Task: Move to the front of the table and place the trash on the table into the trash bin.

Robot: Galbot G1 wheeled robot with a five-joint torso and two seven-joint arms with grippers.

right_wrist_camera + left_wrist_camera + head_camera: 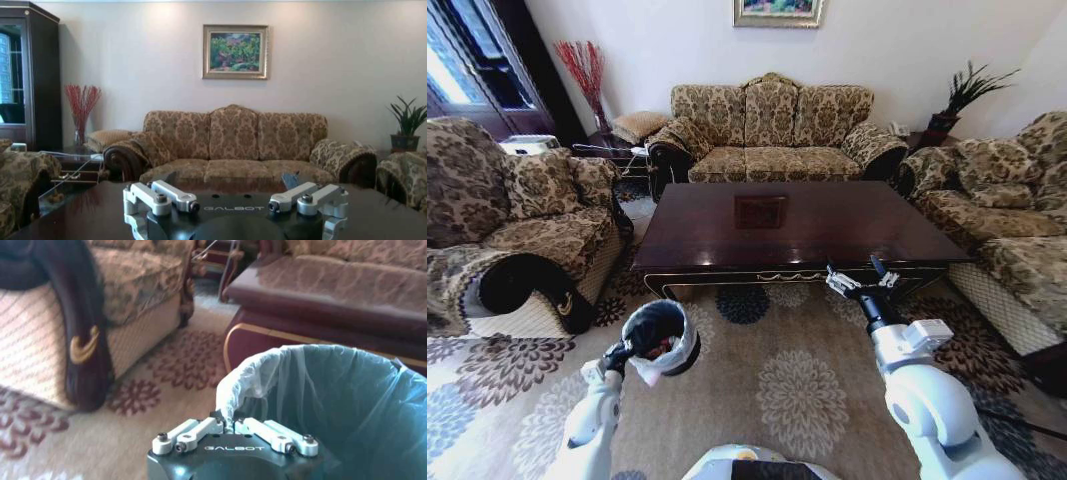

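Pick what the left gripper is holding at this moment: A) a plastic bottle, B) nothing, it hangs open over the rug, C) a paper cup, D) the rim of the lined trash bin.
D: the left gripper is pinched on the bag-lined rim of the trash bin, held beside the table.

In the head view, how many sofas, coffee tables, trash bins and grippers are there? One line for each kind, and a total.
Sofas: 3
Coffee table: 1
Trash bin: 1
Grippers: 2, left gripper and right gripper
Total: 7
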